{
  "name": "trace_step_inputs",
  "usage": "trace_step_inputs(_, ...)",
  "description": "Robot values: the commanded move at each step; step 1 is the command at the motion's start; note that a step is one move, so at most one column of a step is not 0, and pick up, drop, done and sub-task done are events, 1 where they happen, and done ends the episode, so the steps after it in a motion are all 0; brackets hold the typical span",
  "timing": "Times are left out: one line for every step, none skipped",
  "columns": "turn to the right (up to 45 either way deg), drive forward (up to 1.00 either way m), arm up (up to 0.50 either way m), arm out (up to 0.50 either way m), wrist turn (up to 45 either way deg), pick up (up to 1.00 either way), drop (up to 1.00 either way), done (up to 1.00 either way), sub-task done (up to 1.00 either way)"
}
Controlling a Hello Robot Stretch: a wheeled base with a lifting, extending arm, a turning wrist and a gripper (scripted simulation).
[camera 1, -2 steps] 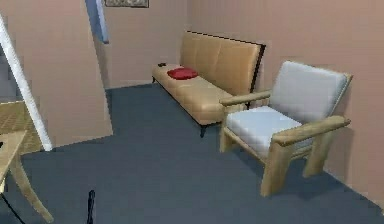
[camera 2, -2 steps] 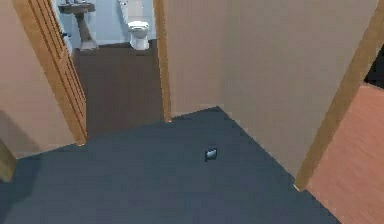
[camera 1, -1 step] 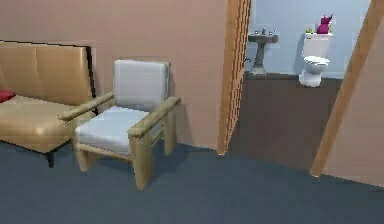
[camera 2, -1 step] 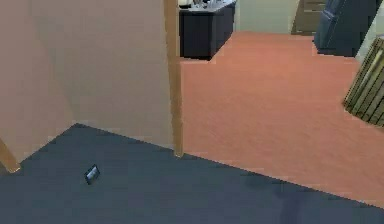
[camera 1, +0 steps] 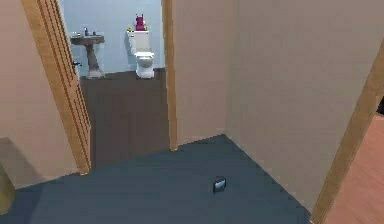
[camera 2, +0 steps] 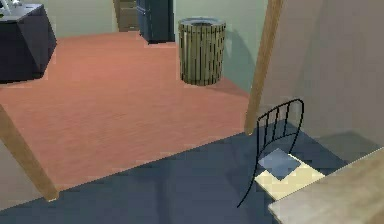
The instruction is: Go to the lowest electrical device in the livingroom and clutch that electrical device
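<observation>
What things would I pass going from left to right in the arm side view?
Dark blue box → dark cabinet → slatted bin → black wire chair

sink [camera 1: 90, 45] left of toilet [camera 1: 144, 55] | object [camera 1: 219, 184] on floor [camera 1: 140, 190] before them

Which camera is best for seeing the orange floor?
The arm side view. There the orange floor spreads wide, with a slatted bin standing on it. The forward view catches just a sliver of that floor in its bottom right corner, beyond a wooden frame.
</observation>
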Motion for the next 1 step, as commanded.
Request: trace_step_inputs(18.0, 0.0, 0.0, 0.0, 0.0, 0.0, 0.0, 0.0, 0.0)
